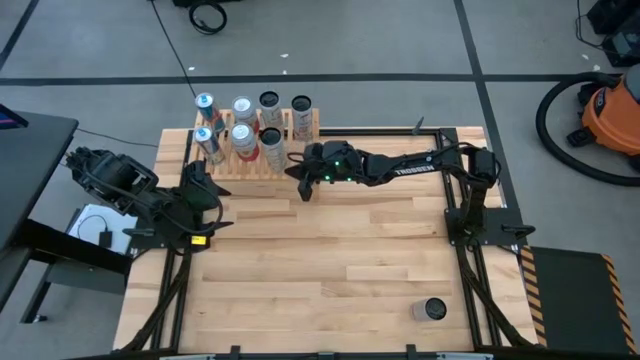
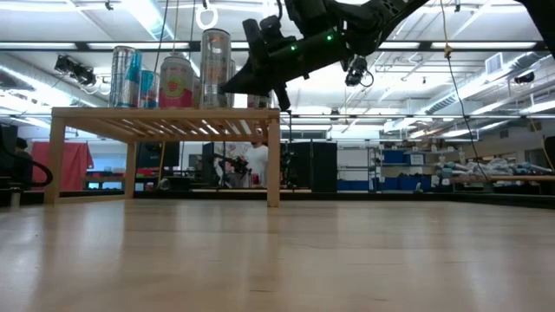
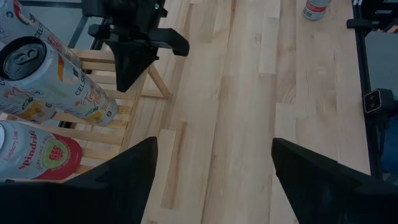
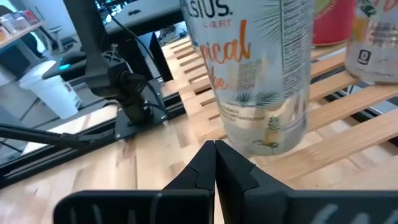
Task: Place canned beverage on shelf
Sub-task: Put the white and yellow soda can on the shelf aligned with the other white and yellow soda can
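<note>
The light-wood slatted shelf (image 1: 250,165) stands at the table's far edge, and several cans (image 1: 245,130) stand upright on its top (image 2: 165,117). My right gripper (image 1: 291,172) is shut and empty. It hovers just off the shelf's right end, a little above the slats (image 2: 227,87), with its tips pointing at a Celsius can (image 4: 261,74) that stands on the slats. My left gripper (image 3: 211,186) is open and empty at the table's left, near the shelf's left end (image 1: 212,200). Another can (image 1: 433,309) stands on the table near the near right corner.
Bare wooden tabletop (image 1: 330,260) stretches from the shelf to the near edge. Black frame rails (image 1: 470,280) run along the left and right sides. An orange vacuum (image 1: 610,110) stands on the floor beyond the table's right side.
</note>
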Robot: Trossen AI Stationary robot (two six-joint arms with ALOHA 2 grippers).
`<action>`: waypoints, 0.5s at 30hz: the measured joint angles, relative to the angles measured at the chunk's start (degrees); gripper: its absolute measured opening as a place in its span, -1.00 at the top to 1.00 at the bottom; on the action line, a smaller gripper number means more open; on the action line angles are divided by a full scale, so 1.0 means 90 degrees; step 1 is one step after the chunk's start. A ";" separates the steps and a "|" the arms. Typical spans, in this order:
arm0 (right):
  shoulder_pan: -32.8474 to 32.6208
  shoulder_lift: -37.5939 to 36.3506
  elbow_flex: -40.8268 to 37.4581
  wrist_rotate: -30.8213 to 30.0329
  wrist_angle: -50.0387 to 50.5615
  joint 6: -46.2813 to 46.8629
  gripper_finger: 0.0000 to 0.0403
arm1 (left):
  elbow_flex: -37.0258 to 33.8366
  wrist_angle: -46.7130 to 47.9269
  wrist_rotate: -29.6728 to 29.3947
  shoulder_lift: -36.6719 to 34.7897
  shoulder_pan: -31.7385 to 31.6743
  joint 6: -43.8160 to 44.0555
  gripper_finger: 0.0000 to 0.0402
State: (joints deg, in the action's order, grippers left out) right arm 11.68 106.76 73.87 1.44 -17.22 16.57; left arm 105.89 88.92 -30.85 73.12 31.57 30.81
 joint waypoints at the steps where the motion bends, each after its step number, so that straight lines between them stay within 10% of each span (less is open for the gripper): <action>1: -0.0005 0.0000 0.0000 -0.0010 0.0001 -0.0003 0.95 | 0.0000 0.0000 0.0002 -0.0002 0.0000 0.0000 -0.57; 15: 0.0212 -0.0002 0.0000 -0.0033 -0.0842 -0.0075 0.95 | 0.0000 -0.0104 -0.0044 0.0000 0.0000 -0.0002 -0.57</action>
State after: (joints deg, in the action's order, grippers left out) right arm 13.58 106.74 73.87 1.14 -24.80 15.90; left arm 105.89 87.99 -31.24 73.12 31.57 30.79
